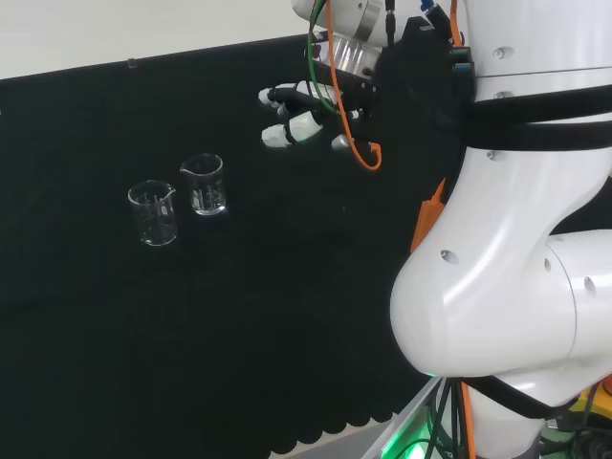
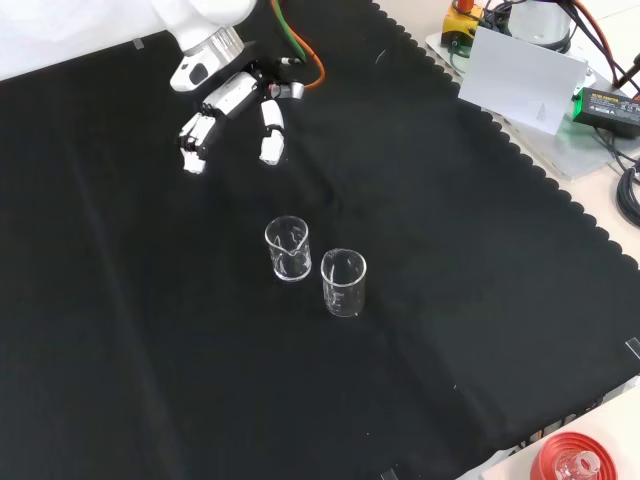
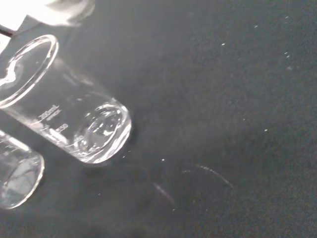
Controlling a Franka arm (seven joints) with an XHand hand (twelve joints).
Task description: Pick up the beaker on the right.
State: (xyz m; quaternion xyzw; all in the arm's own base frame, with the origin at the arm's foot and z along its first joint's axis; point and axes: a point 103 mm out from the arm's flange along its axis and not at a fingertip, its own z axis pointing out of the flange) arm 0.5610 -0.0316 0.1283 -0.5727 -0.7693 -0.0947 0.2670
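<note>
In the head view two clear glass beakers stand upright and close together on the black cloth [image 1: 287, 363], and the one on the right [image 1: 206, 185], the one the task names, sits slightly farther back than its neighbour [image 1: 154, 213]. The hand [image 1: 311, 115] hangs above the cloth to the right of both, well apart from them, its fingers [image 1: 280, 137] loosely extended toward the beakers and holding nothing. In the front view the same pair lines up differently: the target beaker [image 2: 288, 249] is the one nearer the hand [image 2: 235, 105], which comes in from the top, while the other beaker [image 2: 344, 283] stands just beside it, lower and to the right. This view shows bare cloth between hand and target, and the narrow gap between the two glasses, which the head view flattens. The wrist view brings the target beaker [image 3: 69, 116] up close, showing its pouring lip, printed markings and thick base, with the second beaker [image 3: 17, 173] at the edge; neither seems to hold anything. Judged from this, the beaker is light, rigid, smooth and breakable, so it may slip; wrapping fingers and thumb around the mid-wall, on the side away from its neighbour, looks safest.
</note>
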